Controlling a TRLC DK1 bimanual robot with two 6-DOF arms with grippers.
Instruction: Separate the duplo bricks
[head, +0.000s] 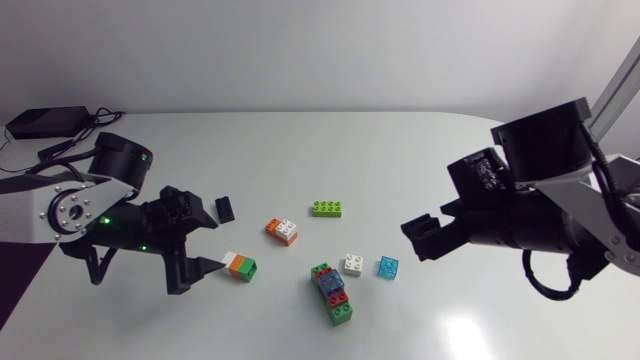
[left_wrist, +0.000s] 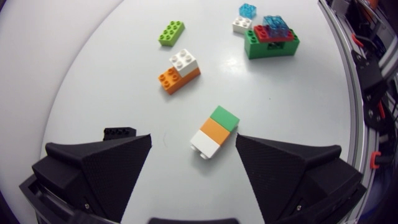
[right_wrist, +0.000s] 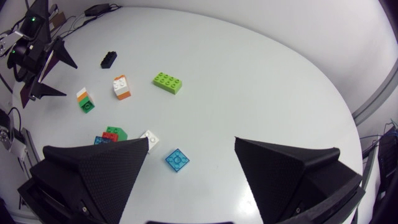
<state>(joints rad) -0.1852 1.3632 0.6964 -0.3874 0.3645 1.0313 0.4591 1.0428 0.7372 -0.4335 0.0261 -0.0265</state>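
A three-brick stack of white, orange and green (head: 240, 266) (left_wrist: 214, 132) lies on its side on the white table. My left gripper (head: 218, 243) (left_wrist: 193, 138) is open, and the stack lies just ahead of its fingertips, between their lines and touching neither. A second stack, green with blue and red (head: 332, 293) (left_wrist: 271, 38), sits near the table's middle. An orange brick with a white one on it (head: 282, 231) (left_wrist: 179, 70) is farther back. My right gripper (head: 415, 240) (right_wrist: 191, 140) hangs open and empty above the table at the right, over a clear blue brick (right_wrist: 177, 160).
Loose bricks: a lime one (head: 327, 208) (right_wrist: 168, 82), a small white one (head: 352, 264) (right_wrist: 149, 138), a clear blue one (head: 388, 267), and a black one (head: 226, 208) (left_wrist: 119, 132) beside my left finger. A black box with cables (head: 45, 122) sits at the back left.
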